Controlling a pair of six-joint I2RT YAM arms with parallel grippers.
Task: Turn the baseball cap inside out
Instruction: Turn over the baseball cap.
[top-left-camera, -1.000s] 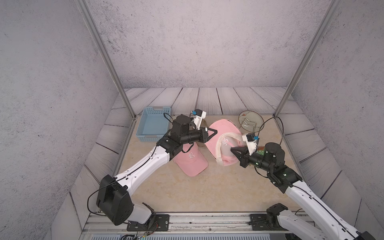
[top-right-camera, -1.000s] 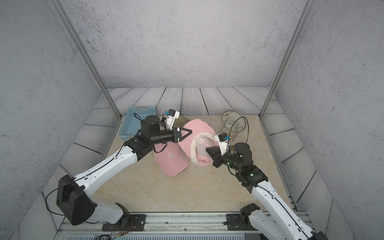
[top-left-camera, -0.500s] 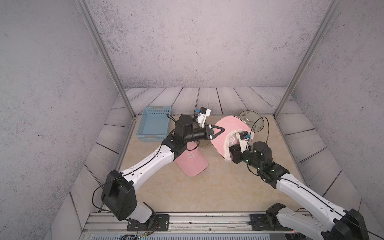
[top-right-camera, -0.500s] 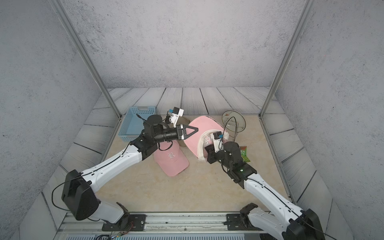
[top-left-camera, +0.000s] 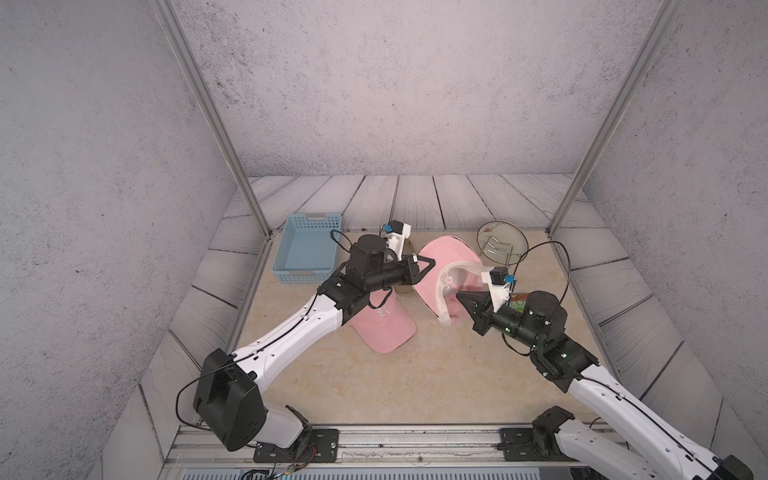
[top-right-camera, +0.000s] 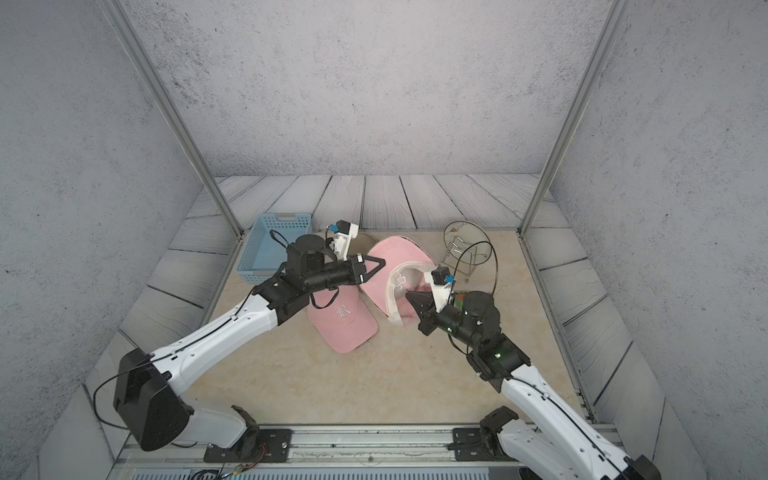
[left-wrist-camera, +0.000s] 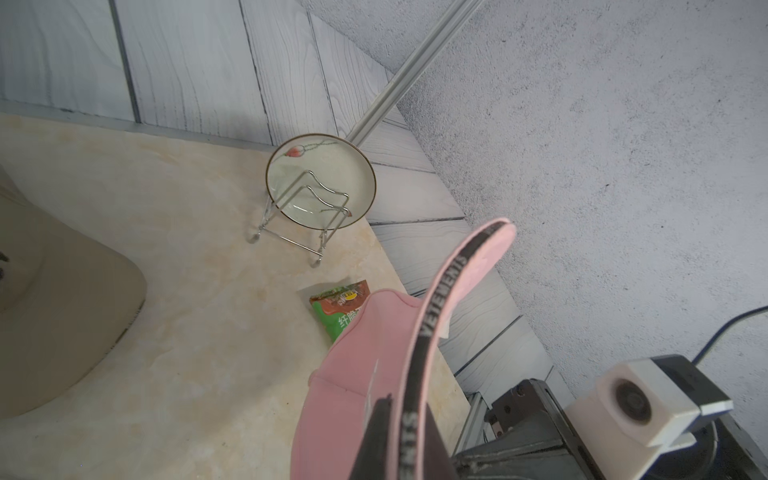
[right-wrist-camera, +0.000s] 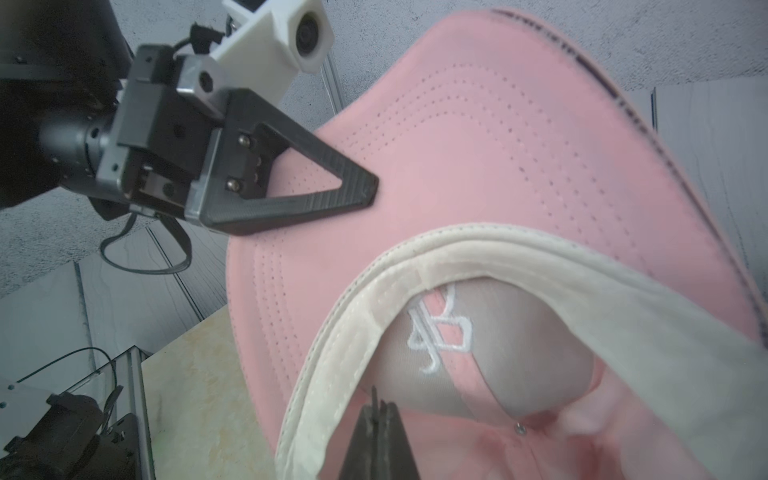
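A pink baseball cap (top-left-camera: 444, 259) is held up off the table by its brim, its white-banded opening (right-wrist-camera: 415, 257) turned toward my right arm. My left gripper (top-left-camera: 430, 262) is shut on the brim's edge, which carries a black lettered tape (left-wrist-camera: 440, 299); the jaws pinch it from both sides (left-wrist-camera: 409, 419). My right gripper (top-left-camera: 459, 296) is shut with nothing visibly in it. Its tip (right-wrist-camera: 380, 405) points into the cap's opening, in front of the pink inner cloth and the reversed white logo (right-wrist-camera: 440, 328). Both top views show this (top-right-camera: 395, 257).
A second pink cap (top-left-camera: 386, 328) lies flat on the table under my left arm. A beige cap (left-wrist-camera: 54, 311) lies behind it. A blue basket (top-left-camera: 305, 249) stands at the back left, a plate in a wire rack (top-left-camera: 500, 245) at the back right, a green snack packet (left-wrist-camera: 338, 309) beside my right wrist.
Half a second ago my right gripper was pushed deep into the cap; it has drawn back out toward the front right. My left gripper shifted slightly left with the brim.
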